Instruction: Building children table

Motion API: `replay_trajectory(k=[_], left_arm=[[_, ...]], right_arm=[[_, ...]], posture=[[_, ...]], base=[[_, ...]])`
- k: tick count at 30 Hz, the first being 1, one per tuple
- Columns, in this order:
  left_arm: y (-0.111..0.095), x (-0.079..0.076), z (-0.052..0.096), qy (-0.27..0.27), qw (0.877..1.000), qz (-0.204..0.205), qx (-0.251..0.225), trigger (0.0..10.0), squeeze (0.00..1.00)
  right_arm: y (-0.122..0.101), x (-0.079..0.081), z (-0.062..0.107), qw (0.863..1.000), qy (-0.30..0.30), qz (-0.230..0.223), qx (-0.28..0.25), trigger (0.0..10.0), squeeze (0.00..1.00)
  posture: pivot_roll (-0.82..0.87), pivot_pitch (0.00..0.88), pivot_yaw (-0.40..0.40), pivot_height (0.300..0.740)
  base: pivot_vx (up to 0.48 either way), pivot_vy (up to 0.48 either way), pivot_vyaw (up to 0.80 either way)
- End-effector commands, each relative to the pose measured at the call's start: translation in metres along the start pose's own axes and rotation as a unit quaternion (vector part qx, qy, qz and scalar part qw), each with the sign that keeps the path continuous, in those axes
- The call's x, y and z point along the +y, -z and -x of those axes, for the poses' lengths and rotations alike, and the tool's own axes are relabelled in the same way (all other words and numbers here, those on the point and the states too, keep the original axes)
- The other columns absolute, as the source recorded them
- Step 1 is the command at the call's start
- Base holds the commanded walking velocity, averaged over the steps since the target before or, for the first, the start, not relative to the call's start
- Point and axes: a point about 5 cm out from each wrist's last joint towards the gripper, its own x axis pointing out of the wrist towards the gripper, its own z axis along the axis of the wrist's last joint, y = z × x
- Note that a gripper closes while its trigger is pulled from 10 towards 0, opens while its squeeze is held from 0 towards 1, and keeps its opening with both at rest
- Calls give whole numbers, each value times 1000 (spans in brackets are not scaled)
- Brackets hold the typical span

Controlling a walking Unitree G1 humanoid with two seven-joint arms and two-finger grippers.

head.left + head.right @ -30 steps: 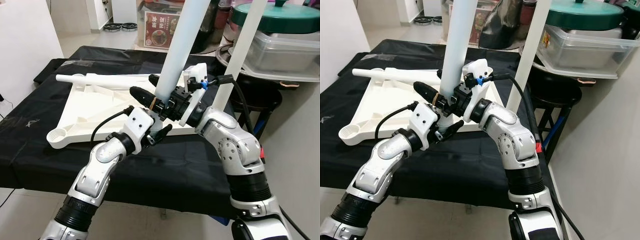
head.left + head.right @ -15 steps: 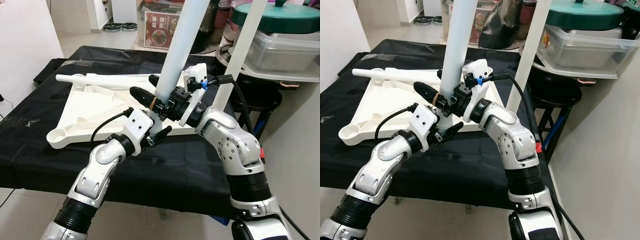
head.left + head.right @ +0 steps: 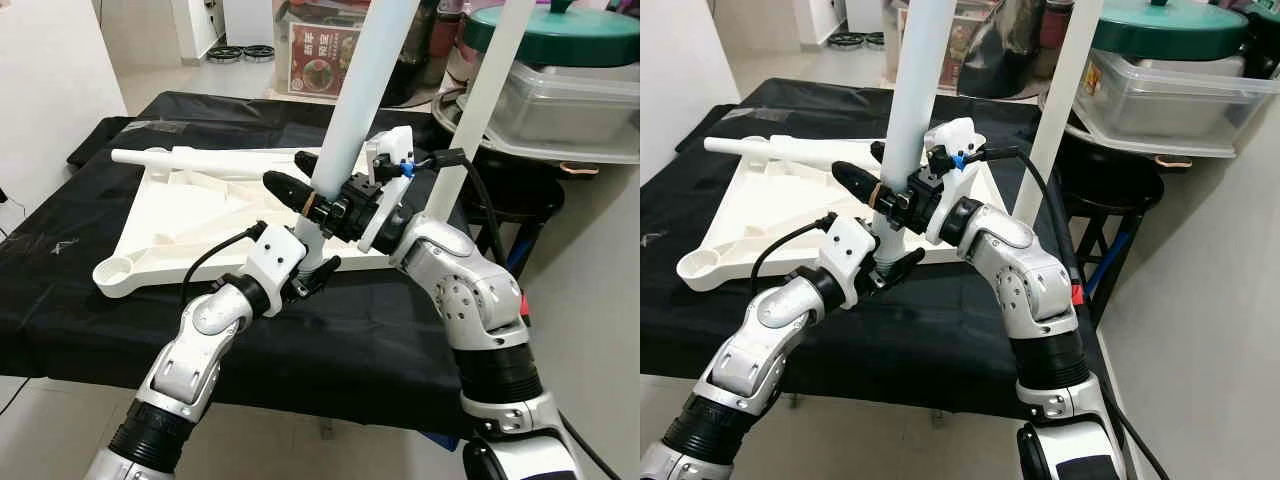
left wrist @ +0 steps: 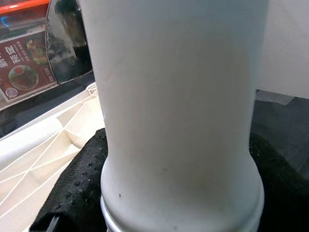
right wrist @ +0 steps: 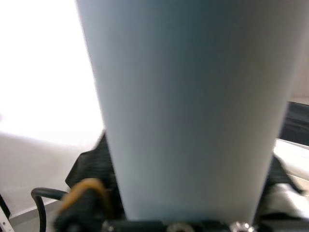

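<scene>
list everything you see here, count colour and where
tabletop: 1, white plastic, lying underside up on the black cloth
held table leg: 1, white, upright in the air in front of the tabletop's near edge, both grippers around its lower end
second upright leg: 1, white, standing at the near right corner
lying leg: 1, white, along the tabletop's far edge
black cloth: 1, covering the work table
clear storage box: 1, right background
green lid: 1, on top of that box
food poster: 1, red and white, background centre
left gripper: 1, black fingers, at the leg's base
right gripper: 1, black fingers, just above the left one
</scene>
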Motion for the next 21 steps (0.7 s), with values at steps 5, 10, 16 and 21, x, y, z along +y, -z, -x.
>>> replay_trajectory(k=[5,10,16,21], left_arm=[[2,-6,-1,20,1000,-15,3,10000,0],[2,-8,-1,22,1000,-14,2,10000,0],[5,-10,-1,17,1000,-6,10,10000,0],[5,-8,0,11,1000,12,4,10000,1000]], right_arm=[[-9,9,-6,1000,-25,2,-16,0,0],[-10,9,-7,1000,-23,2,-18,0,0],[-9,8,-5,1000,-13,0,-23,0,0],[-8,7,-4,1000,-10,1,-21,0,0]], posture=[[83,38,-64,740],[86,32,-66,740],[89,19,-69,740],[87,15,-70,740]], base=[[0,0,0],[0,0,0],[0,0,0],[0,0,0]])
